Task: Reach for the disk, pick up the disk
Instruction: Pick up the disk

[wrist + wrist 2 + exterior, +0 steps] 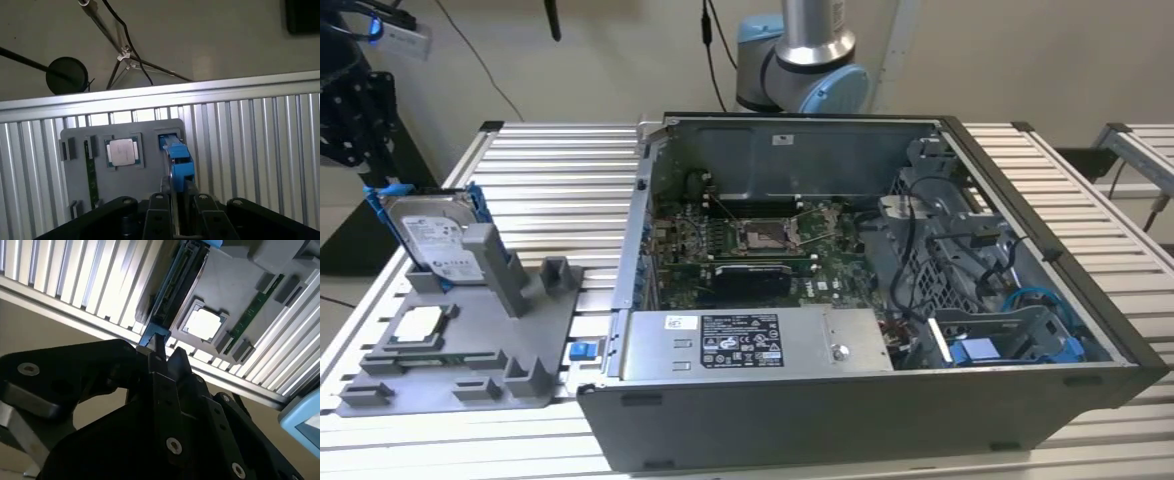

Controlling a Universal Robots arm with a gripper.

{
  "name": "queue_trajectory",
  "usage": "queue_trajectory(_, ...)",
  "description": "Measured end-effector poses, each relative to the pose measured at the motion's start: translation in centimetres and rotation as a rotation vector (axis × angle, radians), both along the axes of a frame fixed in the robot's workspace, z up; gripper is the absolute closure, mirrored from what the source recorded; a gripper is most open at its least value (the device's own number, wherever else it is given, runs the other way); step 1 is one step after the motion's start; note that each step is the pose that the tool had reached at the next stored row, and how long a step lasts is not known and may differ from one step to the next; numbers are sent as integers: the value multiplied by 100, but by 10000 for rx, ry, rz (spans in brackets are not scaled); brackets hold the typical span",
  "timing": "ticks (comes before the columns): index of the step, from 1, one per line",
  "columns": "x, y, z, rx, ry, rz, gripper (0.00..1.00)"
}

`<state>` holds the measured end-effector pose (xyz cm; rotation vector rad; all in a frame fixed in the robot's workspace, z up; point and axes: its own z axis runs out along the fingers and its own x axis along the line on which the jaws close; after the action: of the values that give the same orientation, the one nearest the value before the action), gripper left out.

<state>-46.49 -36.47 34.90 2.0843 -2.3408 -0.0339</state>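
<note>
Exterior view: nearest stands a big dark grey metal computer case (854, 420) with its side off, so the green board and wires inside show. To the exterior view's left of it, a flat grey plastic fixture plate with posts (540, 345) lies on the ribbed silver metal table (560, 170). A small square silver chip (422, 325) rests in a pocket on the near part of the plate.

Farther back on the plate, the flat silver-grey disk (434, 238), with a white label and a bright blue plastic frame, stands on its edge in a slot. A grey post hides its lower corner.

In both wrist views the black gripper (175, 189) (169, 352) hangs right at the disk's thin blue edge, lined up with it. Its jaws are fully open, with a gap between them. I cannot tell if they touch the frame, because the gripper's own body covers that spot.

Farthest back stands the silver and pale blue robot arm base (803, 60), with its top cut off.
</note>
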Motion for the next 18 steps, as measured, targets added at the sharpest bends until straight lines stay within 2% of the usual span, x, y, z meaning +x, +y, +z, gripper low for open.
queue_trajectory(7, -3, 13, -9, 0, -1, -1, 0)
queue_trajectory(13, -6, 49, -105, 21, -91, 64, 0)
queue_trajectory(18, -19, 43, -193, 33, -134, 267, 0)
